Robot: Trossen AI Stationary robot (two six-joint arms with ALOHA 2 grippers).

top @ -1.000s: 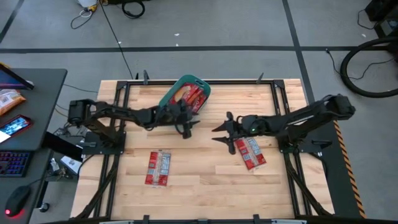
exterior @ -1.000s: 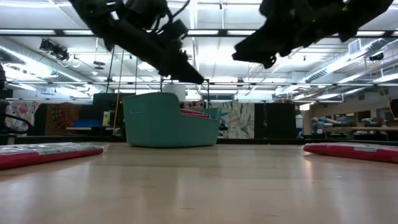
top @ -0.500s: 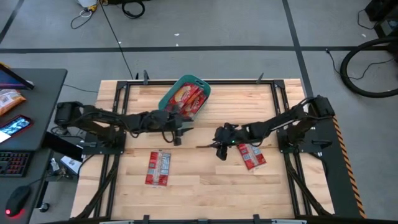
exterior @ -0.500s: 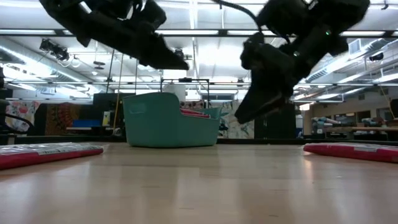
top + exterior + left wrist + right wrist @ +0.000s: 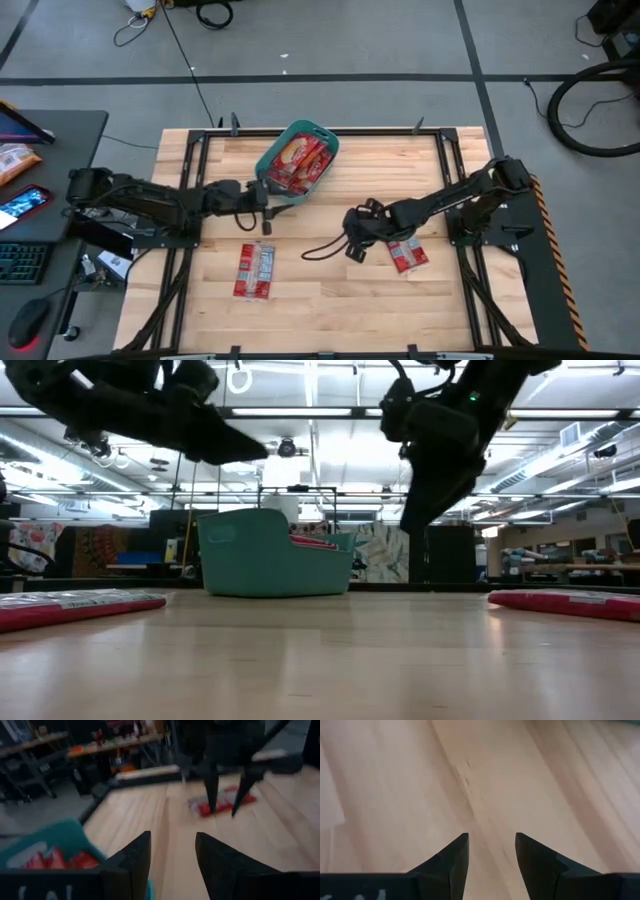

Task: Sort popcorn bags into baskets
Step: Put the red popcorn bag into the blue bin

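Note:
The teal basket point(image 5: 322, 141) stands at the table's far middle with several red popcorn bags point(image 5: 298, 160) lying in it. One popcorn bag point(image 5: 254, 270) lies flat on the wood near the left, another point(image 5: 410, 256) on the right. My left gripper point(image 5: 268, 205) hovers open beside the basket's near-left corner point(image 5: 55, 837), pointing almost level toward the right. My right gripper point(image 5: 352, 238) is open and tipped downward above bare wood point(image 5: 491, 780), just left of the right-hand bag. Neither gripper has anything between its fingers.
Black frame rails point(image 5: 190, 190) run along the table's sides and far edge. Bare wood point(image 5: 320, 290) lies between the two loose bags and toward the near edge. A dark desk point(image 5: 40, 200) with a phone and keyboard stands beyond the left edge.
My left gripper has drawn back from the basket's near side toward the table's left edge, staying open. My right gripper has tipped from nearly level to pointing steeply down, rolled, and shifted a little toward the near-left, staying beside the right-hand bag.

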